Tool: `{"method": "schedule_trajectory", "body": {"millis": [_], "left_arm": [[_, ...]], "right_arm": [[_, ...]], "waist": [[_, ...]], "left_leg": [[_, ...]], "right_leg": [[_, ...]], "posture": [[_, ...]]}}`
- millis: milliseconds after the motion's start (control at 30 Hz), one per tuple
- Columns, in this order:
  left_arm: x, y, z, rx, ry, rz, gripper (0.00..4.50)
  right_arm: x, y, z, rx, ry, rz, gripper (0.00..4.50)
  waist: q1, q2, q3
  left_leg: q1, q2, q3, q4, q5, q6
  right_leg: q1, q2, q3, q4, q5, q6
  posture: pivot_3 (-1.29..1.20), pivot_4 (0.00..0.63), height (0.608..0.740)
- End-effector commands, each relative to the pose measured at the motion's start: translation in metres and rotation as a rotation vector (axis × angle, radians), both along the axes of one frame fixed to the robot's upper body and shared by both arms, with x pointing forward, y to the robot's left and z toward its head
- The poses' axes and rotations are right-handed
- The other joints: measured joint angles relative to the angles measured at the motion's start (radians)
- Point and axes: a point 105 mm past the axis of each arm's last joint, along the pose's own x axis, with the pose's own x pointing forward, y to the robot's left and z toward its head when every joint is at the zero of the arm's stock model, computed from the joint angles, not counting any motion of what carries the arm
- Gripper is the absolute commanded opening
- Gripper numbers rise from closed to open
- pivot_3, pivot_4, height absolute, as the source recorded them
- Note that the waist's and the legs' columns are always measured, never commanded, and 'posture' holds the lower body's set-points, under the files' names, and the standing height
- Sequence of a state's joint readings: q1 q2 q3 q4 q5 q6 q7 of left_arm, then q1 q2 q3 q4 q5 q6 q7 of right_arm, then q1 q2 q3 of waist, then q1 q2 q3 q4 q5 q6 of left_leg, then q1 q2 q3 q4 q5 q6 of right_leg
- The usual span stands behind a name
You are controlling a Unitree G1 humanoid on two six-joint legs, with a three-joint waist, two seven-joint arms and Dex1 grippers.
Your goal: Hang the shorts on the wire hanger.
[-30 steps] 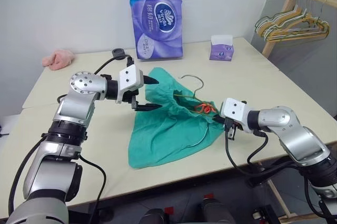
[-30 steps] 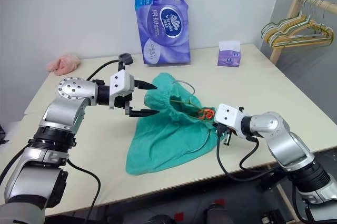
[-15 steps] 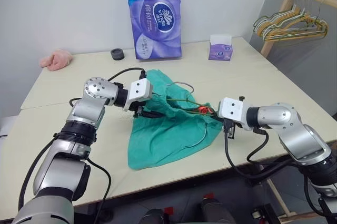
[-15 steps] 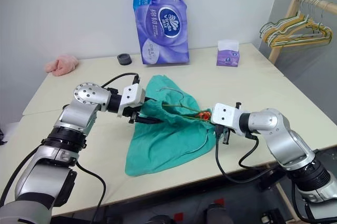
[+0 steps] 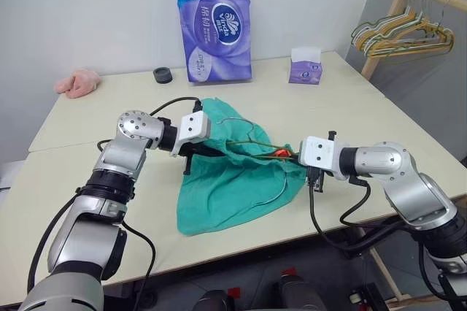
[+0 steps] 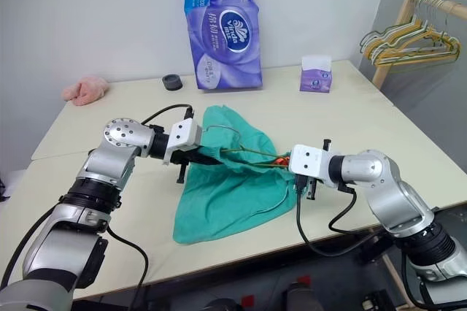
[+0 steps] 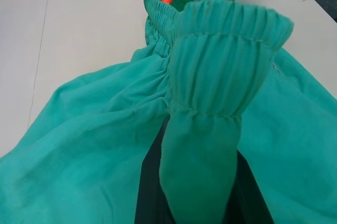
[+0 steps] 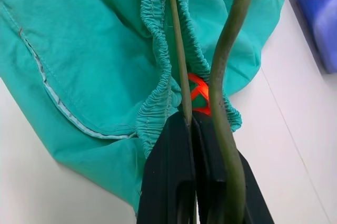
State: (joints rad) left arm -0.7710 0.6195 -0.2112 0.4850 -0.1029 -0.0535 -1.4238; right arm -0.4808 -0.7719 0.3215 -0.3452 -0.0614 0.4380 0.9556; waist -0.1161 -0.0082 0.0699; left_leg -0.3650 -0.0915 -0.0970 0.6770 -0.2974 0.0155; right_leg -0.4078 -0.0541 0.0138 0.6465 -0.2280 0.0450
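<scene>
Pinching a fold of the gathered waistband, the left claw (image 5: 195, 152) is holding the shorts (image 5: 237, 179) at their left edge, its black fingers (image 7: 150, 192) closed with the teal cloth bunched between them. Across the shorts, the right claw (image 5: 295, 156) is clamping shut on the wire hanger (image 8: 179, 77), beside an orange tag (image 8: 199, 93) at the waistband. The hanger's thin wire is running inside the waistband opening, its hook (image 5: 233, 121) rising above the shorts. The shorts are lying mid-surface (image 5: 87, 179), their legs trailing towards its near edge.
</scene>
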Motion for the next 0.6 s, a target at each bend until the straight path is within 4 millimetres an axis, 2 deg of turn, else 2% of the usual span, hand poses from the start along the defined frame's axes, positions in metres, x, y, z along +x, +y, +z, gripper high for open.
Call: {"method": "schedule_trajectory", "body": {"millis": [33, 133, 200, 233, 367, 400, 500, 600], "left_arm": [[-0.001, -0.008, 0.004, -0.010, -0.036, -0.027, 0.00], [0.000, -0.005, 0.005, -0.009, -0.043, -0.013, 0.00], [0.002, -0.003, 0.007, -0.015, -0.051, 0.002, 0.00], [0.003, -0.003, 0.007, -0.017, -0.054, 0.006, 0.00], [0.003, -0.001, 0.008, -0.021, -0.062, 0.019, 0.00], [0.004, 0.000, 0.008, -0.023, -0.066, 0.025, 0.00], [0.005, 0.002, 0.010, -0.025, -0.072, 0.037, 0.00], [0.005, 0.005, 0.012, -0.026, -0.077, 0.048, 0.00]], "right_arm": [[-0.009, -0.002, 0.020, -0.028, -0.072, 0.092, 0.74], [-0.005, -0.028, 0.023, -0.070, -0.059, 0.038, 1.69], [0.004, -0.060, 0.027, -0.093, -0.074, -0.075, 2.31], [0.007, -0.070, 0.028, -0.100, -0.079, -0.109, 2.68], [0.006, -0.099, 0.016, -0.041, -0.041, -0.240, 4.05], [-0.001, -0.098, 0.005, 0.035, 0.022, -0.266, 4.38], [-0.017, -0.086, -0.022, 0.192, 0.150, -0.313, 4.38], [-0.018, -0.068, -0.035, 0.337, 0.201, -0.362, 4.38]], "waist": [[0.002, 0.000, 0.000], [0.004, 0.000, 0.000], [0.003, 0.000, 0.000], [0.004, 0.000, 0.000], [0.003, -0.001, 0.000], [0.003, -0.001, 0.000], [0.002, -0.002, -0.001], [-0.001, 0.000, -0.001]], "left_leg": [[0.000, 0.000, 0.000, 0.000, 0.000, 0.000], [0.000, 0.000, 0.000, 0.000, 0.000, 0.000], [0.000, 0.000, 0.000, 0.000, 0.000, 0.000], [0.000, 0.000, 0.000, 0.000, 0.000, 0.000], [0.000, 0.000, 0.000, 0.000, 0.000, 0.001], [0.000, 0.001, 0.000, 0.000, 0.000, 0.001], [0.000, 0.001, 0.000, 0.000, 0.000, 0.001], [0.000, 0.001, 0.001, 0.000, 0.000, 0.001]], "right_leg": [[0.000, 0.000, 0.000, 0.000, 0.000, 0.000], [0.000, 0.000, 0.000, 0.000, 0.000, 0.000], [0.001, 0.000, 0.000, 0.000, 0.000, 0.000], [0.001, 0.000, 0.000, 0.000, 0.000, 0.000], [0.001, 0.000, 0.000, 0.000, 0.000, 0.000], [0.001, 0.000, 0.000, 0.000, 0.000, 0.000], [0.001, 0.000, 0.000, 0.000, 0.000, 0.000], [0.001, 0.000, 0.002, 0.001, 0.000, 0.000]], "posture": [[-0.22, 0.037, 0.740], [-0.22, 0.037, 0.740], [-0.22, 0.036, 0.740], [-0.22, 0.037, 0.740], [-0.22, 0.037, 0.740], [-0.22, 0.037, 0.740], [-0.22, 0.038, 0.740], [-0.23, 0.038, 0.740]]}}
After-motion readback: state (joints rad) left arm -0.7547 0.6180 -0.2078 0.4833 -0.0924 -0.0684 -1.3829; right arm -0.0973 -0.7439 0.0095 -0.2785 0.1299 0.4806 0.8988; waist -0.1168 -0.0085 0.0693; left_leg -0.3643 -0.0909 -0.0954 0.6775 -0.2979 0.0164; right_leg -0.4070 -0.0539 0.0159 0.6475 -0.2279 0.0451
